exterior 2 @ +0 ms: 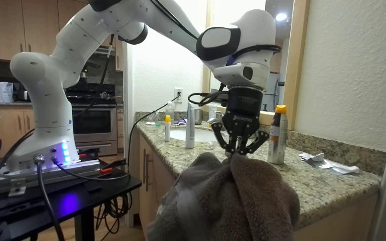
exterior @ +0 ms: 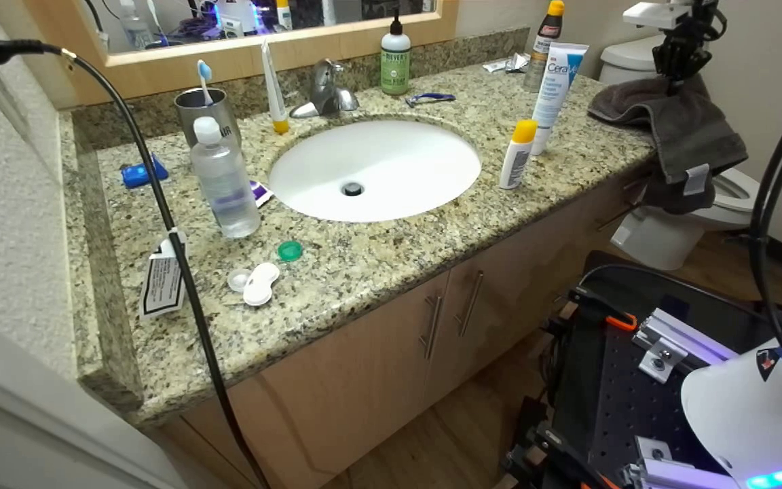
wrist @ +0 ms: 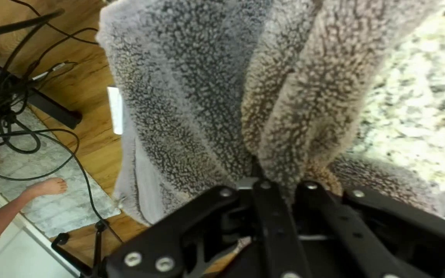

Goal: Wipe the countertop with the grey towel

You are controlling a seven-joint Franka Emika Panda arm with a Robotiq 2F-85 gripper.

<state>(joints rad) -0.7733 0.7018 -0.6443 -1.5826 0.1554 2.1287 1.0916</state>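
Indoors, speckled countertop (exterior: 350, 252), white sink (exterior: 384, 166), toilet (exterior: 659, 234) nearby

Desk (exterior: 364, 255): shared by all three views
Sink (exterior: 398, 166): in an exterior view, obliquely from above
Towel (exterior 2: 233, 201): near, in an exterior view along the desk
Gripper (wrist: 285, 188): wrist view, close, facing down

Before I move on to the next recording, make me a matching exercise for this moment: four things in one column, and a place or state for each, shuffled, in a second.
Things
1. grey towel
2. toothbrush
3. razor
4. clear bottle

Place or state
A. standing in the metal cup
B. standing, topped with a white cap
C. pinched in the gripper
D. lying near the green pump bottle

Right pairs: 1-C; 2-A; 3-D; 4-B
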